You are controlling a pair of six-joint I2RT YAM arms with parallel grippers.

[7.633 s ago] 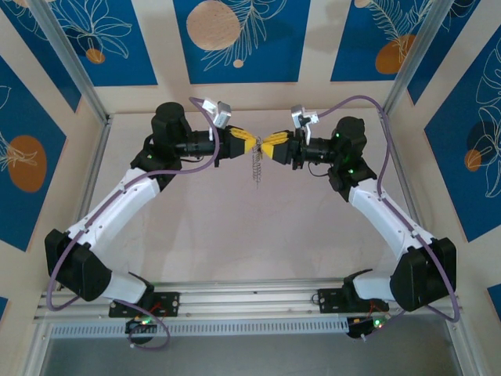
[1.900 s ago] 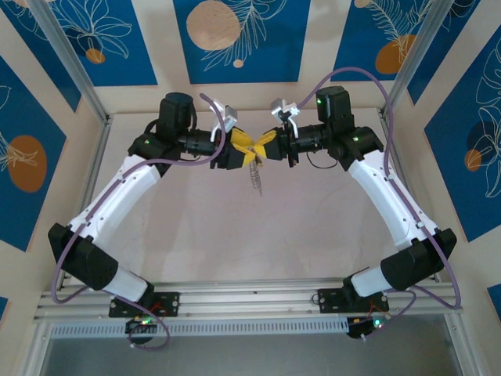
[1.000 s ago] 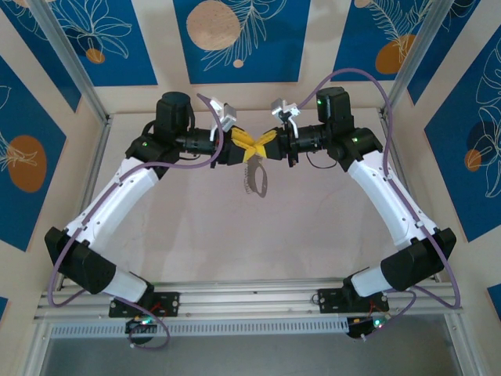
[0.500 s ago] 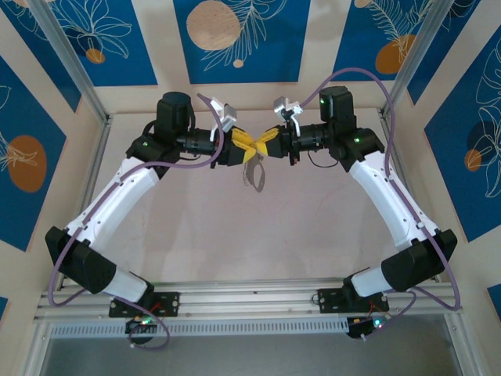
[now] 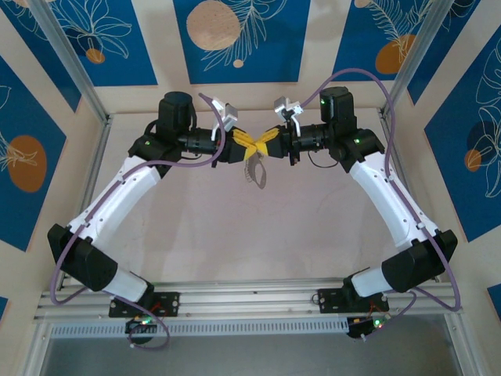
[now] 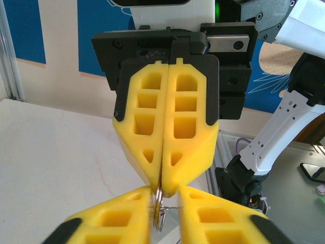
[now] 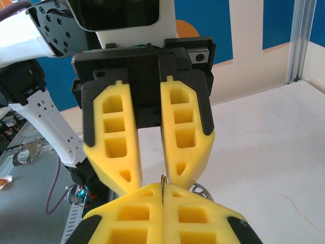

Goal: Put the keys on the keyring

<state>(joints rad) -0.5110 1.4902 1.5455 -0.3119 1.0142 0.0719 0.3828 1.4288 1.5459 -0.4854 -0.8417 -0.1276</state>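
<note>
Yellow fingertips of the two arms meet nose to nose in the air above the far middle of the pale table [image 5: 313, 227]. The right gripper [image 6: 161, 184] has its two fingers pressed flat together, pinching a thin edge of grey metal right at the tips. From that pinch the keyring [image 5: 257, 173] hangs free, a grey loop clear of the table top and slanting a little in the top view. In the left wrist view a small round part of the ring shows just under the closed tips.

The left gripper [image 7: 151, 177] faces the right one head on with its fingers [image 7: 202, 147] spread apart. They stand one on each side of the right gripper's tips and of the hanging metal. Whether they touch the metal cannot be told. In the right wrist view a curved bit of the ring peeks out beside one of the left gripper's fingers. Both arms reach inward from the near edge, elbows out, wrists level and turned toward each other.
</note>
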